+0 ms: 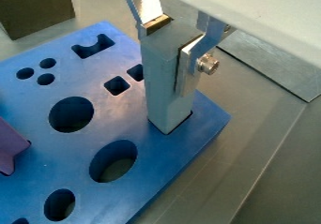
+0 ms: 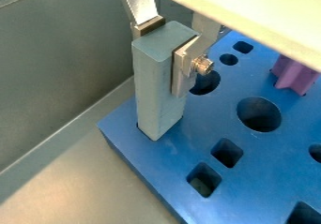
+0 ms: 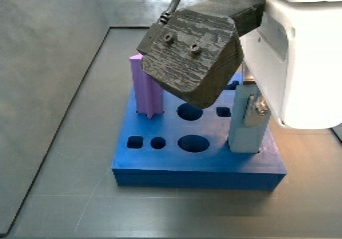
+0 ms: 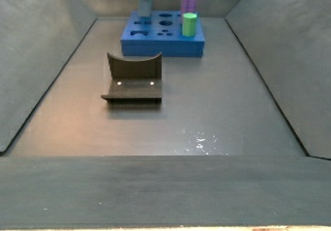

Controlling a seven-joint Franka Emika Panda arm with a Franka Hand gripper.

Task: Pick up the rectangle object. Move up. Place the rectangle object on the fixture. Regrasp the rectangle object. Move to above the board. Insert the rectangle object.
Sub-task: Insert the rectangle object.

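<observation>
in a side view the purple prism (image 3: 144, 83) stands upright at the left of the board (image 3: 187, 161), and the rectangle object (image 3: 245, 117) stands upright at the board's right edge, its foot apparently at or in a hole there. further right, the hand (image 3: 250, 91) reaches down from directly above the bar, so the bar's long axis runs vertical, in line with the descent the insertion seems to call for. in both wrist views the hand (image 1: 175, 42) pinches the rectangle object (image 1: 172, 82) near its top, the silver fingers (image 1: 192, 57) flat against its sides. the board (image 1: 113, 125) lies just beneath. in a side view the fixture (image 4: 132, 80) sits well apart from the board (image 4: 162, 40), empty.
</observation>
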